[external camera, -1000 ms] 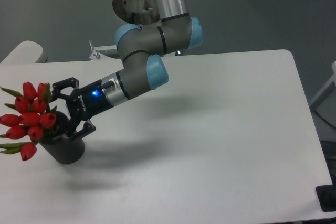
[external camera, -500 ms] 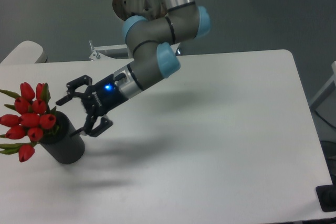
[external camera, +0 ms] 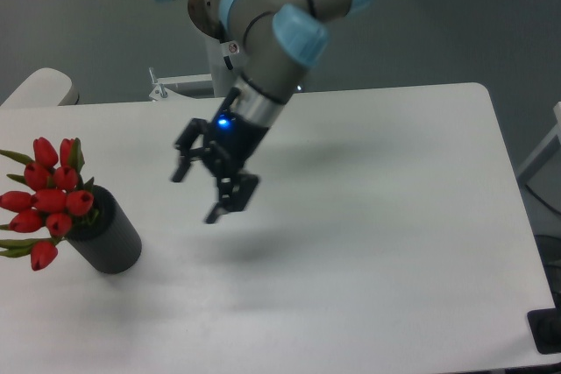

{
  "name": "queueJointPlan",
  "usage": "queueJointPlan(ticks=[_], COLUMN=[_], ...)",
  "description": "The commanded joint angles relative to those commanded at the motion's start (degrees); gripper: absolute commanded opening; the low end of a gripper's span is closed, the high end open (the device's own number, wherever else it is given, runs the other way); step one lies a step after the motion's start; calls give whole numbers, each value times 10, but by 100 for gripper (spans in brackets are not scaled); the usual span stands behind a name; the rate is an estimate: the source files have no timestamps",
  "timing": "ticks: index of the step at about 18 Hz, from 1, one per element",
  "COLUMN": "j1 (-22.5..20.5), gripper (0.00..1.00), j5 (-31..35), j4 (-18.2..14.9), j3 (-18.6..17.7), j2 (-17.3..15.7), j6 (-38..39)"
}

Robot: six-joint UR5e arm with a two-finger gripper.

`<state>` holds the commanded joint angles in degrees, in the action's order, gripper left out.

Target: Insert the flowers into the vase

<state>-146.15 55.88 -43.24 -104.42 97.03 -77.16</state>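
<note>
The flowers (external camera: 48, 199) are seated in the vase (external camera: 110, 238) at nine o'clock on the table (external camera: 386, 216); the gripper (external camera: 202, 190), jaws apart and empty, is being held well apart from them. Insertion appears complete; only retreat seems required.

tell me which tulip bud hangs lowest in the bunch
The bud at the bottom left of the flowers, drooping beside the vase, below all the other buds.

flowers (external camera: 48, 201) cut by left edge; stems hidden in vase (external camera: 112, 241).
</note>
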Motion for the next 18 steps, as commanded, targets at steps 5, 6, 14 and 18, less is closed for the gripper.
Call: queueJointPlan(ticks=[5, 6, 14, 18], j1=[-63, -68, -94, -93], gripper=[100, 100, 100, 100], j5=[49, 54, 181, 184], j4=[-4, -10, -129, -170], j3=[20, 32, 127, 164], j2=[5, 6, 28, 40], j6=[-83, -102, -263, -263])
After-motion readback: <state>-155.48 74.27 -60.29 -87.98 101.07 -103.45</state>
